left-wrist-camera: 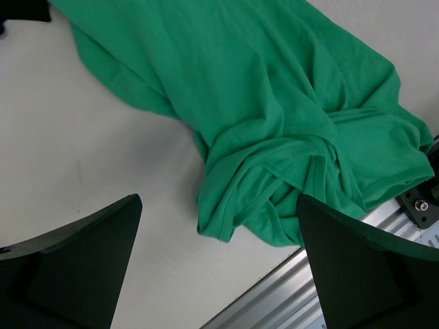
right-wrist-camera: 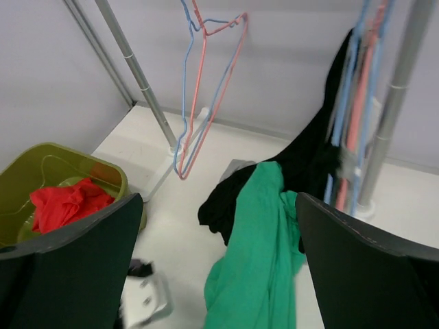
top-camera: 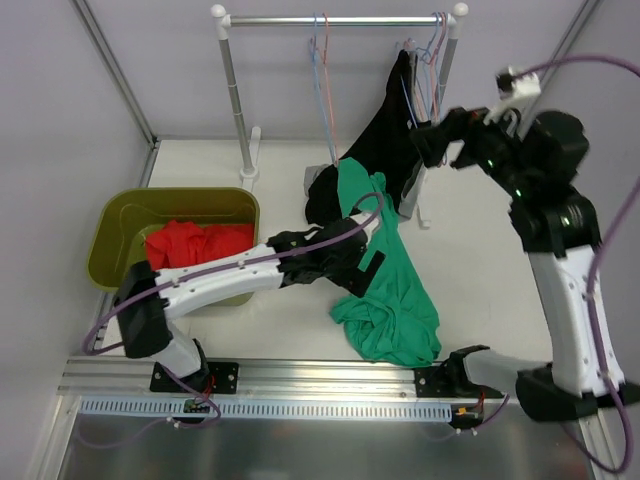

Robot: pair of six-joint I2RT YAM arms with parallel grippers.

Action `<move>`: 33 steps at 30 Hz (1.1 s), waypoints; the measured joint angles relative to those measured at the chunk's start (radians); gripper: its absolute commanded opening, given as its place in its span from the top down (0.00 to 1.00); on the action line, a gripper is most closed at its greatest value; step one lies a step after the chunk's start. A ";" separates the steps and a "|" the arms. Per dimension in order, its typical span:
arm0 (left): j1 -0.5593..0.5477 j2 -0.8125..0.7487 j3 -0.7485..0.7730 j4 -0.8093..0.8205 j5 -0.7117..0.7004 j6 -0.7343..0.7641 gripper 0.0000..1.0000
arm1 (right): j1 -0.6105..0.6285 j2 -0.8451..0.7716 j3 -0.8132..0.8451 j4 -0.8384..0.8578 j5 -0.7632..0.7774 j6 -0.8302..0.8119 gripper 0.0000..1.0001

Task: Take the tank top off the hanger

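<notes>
A green tank top (top-camera: 395, 290) lies crumpled on the table, its upper end draped over a black garment (top-camera: 385, 140). The black garment hangs from hangers (top-camera: 430, 50) at the right end of the rack and trails onto the table. My left gripper (top-camera: 368, 262) is open and empty, low over the table at the tank top's left edge. In the left wrist view the tank top (left-wrist-camera: 274, 103) fills the area beyond the open gripper (left-wrist-camera: 219, 205). My right gripper (top-camera: 440, 150) is open and empty, raised beside the right hangers (right-wrist-camera: 353, 103). Below it lie the tank top (right-wrist-camera: 254, 260) and the black garment (right-wrist-camera: 309, 157).
Two bare pink and blue hangers (top-camera: 322, 50) hang mid-rail on the rack (top-camera: 340, 20). An olive bin (top-camera: 120, 225) holding red cloth (top-camera: 195, 243) stands at the left. A metal rail (top-camera: 300, 375) runs along the table's near edge. The rack's posts stand on either side of the garments.
</notes>
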 measured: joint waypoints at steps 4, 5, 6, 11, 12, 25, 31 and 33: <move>0.000 0.183 0.122 0.011 0.005 -0.014 0.01 | -0.013 -0.330 -0.215 -0.051 0.061 -0.031 0.01; 0.000 0.225 0.148 0.010 0.003 -0.023 0.01 | -0.013 -0.407 -0.266 -0.056 0.069 -0.034 0.00; 0.000 0.266 0.177 0.010 0.002 -0.040 0.01 | -0.014 -0.480 -0.316 -0.064 0.075 -0.035 0.01; 0.000 0.467 0.318 0.013 -0.032 -0.136 0.01 | -0.014 -0.710 -0.485 -0.124 0.065 -0.037 0.01; 0.000 0.506 0.338 0.017 -0.047 -0.161 0.01 | -0.014 -0.730 -0.505 -0.135 0.059 -0.037 0.01; -0.080 0.702 0.407 0.047 -0.265 -0.320 1.00 | -0.014 -0.867 -0.569 -0.219 -0.011 -0.045 0.00; -0.109 0.605 0.277 0.075 -0.282 -0.319 1.00 | -0.014 -0.907 -0.569 -0.220 0.024 -0.063 0.01; -0.117 0.530 0.226 0.033 -0.282 -0.293 1.00 | -0.014 -0.910 -0.573 -0.220 0.042 -0.070 0.01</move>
